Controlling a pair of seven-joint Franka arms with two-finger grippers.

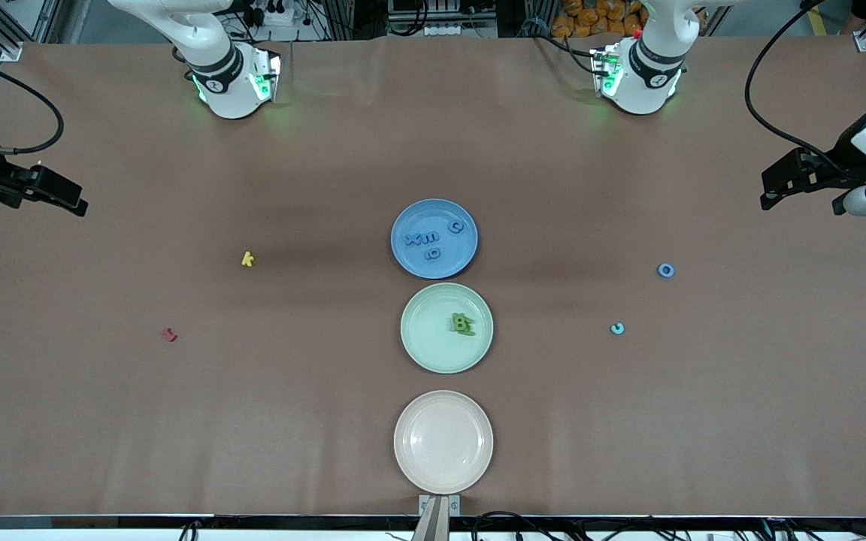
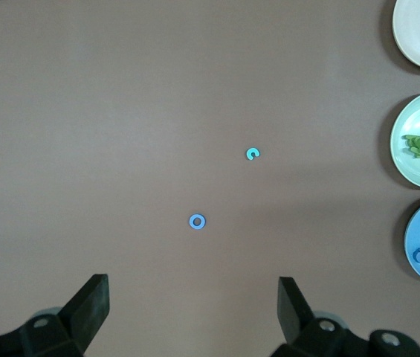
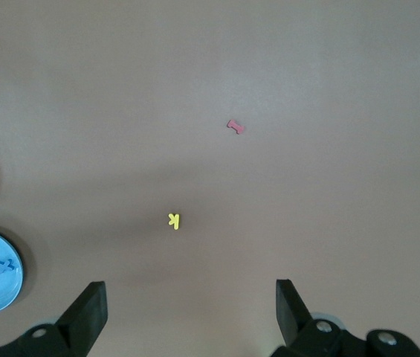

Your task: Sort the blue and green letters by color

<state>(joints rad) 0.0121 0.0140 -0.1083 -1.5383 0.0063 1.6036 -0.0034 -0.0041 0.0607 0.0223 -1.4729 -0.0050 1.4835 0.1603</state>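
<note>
Three plates sat in a line down the middle of the table [image 1: 102,421], the blue plate [image 1: 454,259] farthest from the front camera, the pale green plate [image 1: 425,353] next and the empty cream plate [image 1: 443,442] nearest. Several blue letters [image 1: 423,239] already lay on the blue plate, and a small cluster of green letters [image 1: 463,324] rested on the green one.

Two pieces remained loose toward the left arm's end of the table: a blue ring-shaped o [image 1: 666,270] and, nearer the camera, a teal c [image 1: 617,328]. The left gripper [image 2: 195,309] hung high over that end with its fingers spread wide and nothing between them. The right gripper [image 3: 191,305] waited over the right arm's end of the table, likewise spread wide and empty, above a yellow k [image 1: 248,259] and a small dark red letter [image 1: 169,334], neither part of the sort.

Risk lay mainly with the teal c, whose colour sat between blue and green and could send it to the wrong plate. Both loose letters were tiny and low, so a slightly off-centre descent could nudge one away instead of pinching it, or let it slip out during the carry.
</note>
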